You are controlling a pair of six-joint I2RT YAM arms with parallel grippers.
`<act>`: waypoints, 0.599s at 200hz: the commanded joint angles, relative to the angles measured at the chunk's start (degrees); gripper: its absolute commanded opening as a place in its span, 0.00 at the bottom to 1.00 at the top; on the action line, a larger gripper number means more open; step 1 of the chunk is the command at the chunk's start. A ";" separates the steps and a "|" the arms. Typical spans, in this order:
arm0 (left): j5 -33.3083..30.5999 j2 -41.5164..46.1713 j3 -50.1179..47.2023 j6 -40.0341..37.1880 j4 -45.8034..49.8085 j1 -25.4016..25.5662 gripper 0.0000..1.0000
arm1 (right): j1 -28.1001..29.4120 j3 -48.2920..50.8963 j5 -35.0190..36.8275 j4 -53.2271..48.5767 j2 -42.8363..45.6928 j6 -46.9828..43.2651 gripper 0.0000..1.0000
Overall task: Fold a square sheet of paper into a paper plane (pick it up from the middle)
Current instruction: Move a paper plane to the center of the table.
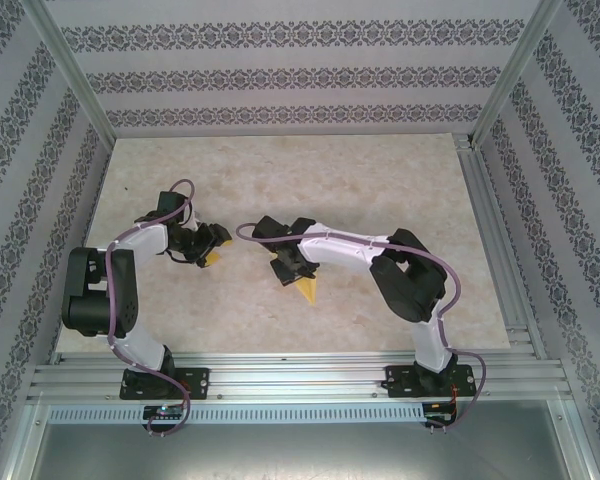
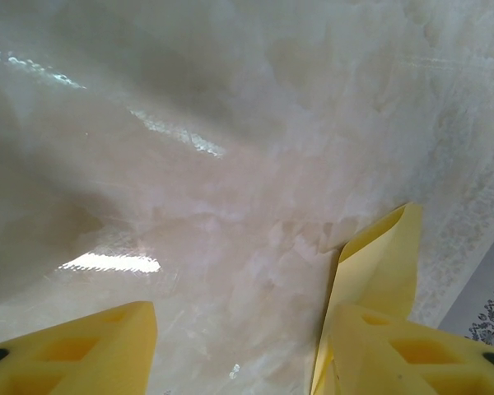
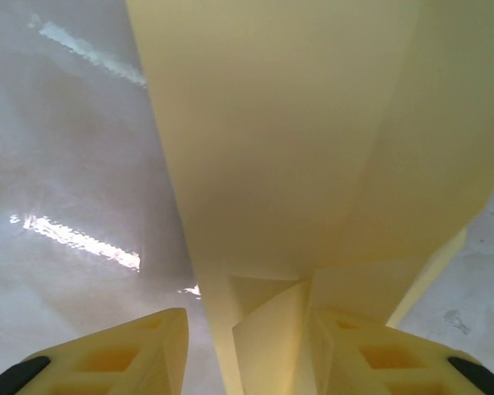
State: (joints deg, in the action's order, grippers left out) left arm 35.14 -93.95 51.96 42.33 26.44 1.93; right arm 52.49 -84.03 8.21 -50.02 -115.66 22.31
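Top view, near edge: both arms bolted to a metal rail (image 1: 300, 375). Left arm (image 1: 145, 240) bends inward over the bench (image 1: 380, 170); right arm (image 1: 345, 248) reaches toward the middle of the bench.

Left jaws: wide apart. In the left wrist view, the two yellow fingers (image 2: 90, 350) sit at the bottom corners with bare bench (image 2: 230, 164) between them. One corner of the folded paper (image 2: 383, 263) shows behind the finger at image right and rises past its tip. The other finger is clear of it.

Right jaws: parted, with the folded paper (image 3: 296, 148) between them. In the right wrist view, the paper lies against the finger at image right (image 3: 387, 358); a sliver of bench (image 3: 66, 164) shows between the paper and the other finger (image 3: 115, 358). Creased layers visible low down; the sheet fans upward and wide, close to the lens.

Top view: the folded paper (image 1: 307, 291) shows as a pale-yellow point under the right jaws, near bench centre. A small yellow patch at the left jaws; cannot tell whether finger or paper.

Beyond: marbled bench surface, then patterned walls (image 1: 280, 80).
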 commanded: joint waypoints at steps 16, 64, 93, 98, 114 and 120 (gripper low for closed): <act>3.19 0.97 -0.02 -1.27 -1.40 1.98 0.58 | 1.31 1.80 0.90 0.86 9.28 1.39 0.44; 3.44 -0.06 -1.60 0.82 -4.27 6.63 0.58 | -2.85 18.30 -4.39 13.84 22.05 8.53 0.43; 3.67 -1.60 -1.55 2.93 -6.36 10.55 0.56 | -7.68 25.30 -13.60 22.07 21.87 12.15 0.38; 3.69 -1.89 -1.38 3.25 -6.63 11.30 0.56 | -7.87 26.25 -13.82 23.19 21.87 12.30 0.38; 3.44 -3.15 -0.48 3.96 -7.02 13.93 0.55 | -9.02 28.13 -17.59 27.16 20.88 12.94 0.36; 3.39 -3.62 -0.20 4.24 -7.13 14.96 0.54 | -8.88 28.36 -17.97 28.41 20.63 13.03 0.36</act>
State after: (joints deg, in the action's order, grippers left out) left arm 37.87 -95.48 50.52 44.31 22.37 13.41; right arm 44.05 -57.47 -2.48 -30.87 -93.71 32.18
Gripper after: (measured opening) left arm 0.552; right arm 0.365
